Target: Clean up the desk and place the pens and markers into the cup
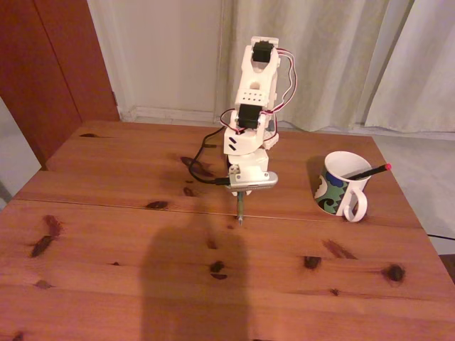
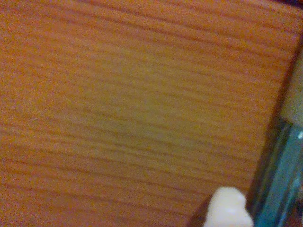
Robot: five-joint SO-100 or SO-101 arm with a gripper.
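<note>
On the desk (image 1: 106, 234), my gripper (image 1: 240, 195) is down low at the centre, just behind the seam. It is still part open around the thin teal-green pen (image 1: 240, 210), whose tip pokes out below it toward the camera. In the wrist view the teal pen (image 2: 279, 179) runs along the right edge, right beside one white fingertip (image 2: 227, 210), with the wood very close behind. The cup (image 1: 334, 186) stands upright at the right, handle toward the camera. A black pen with a red tip (image 1: 371, 172) leans inside it. The marker is out of view.
A black cable (image 1: 206, 167) trails over the desk left of the arm base. A dark shadow (image 1: 192, 284) falls across the front of the desk. Curtains and a wall stand behind the far edge; the right desk edge is close to the cup.
</note>
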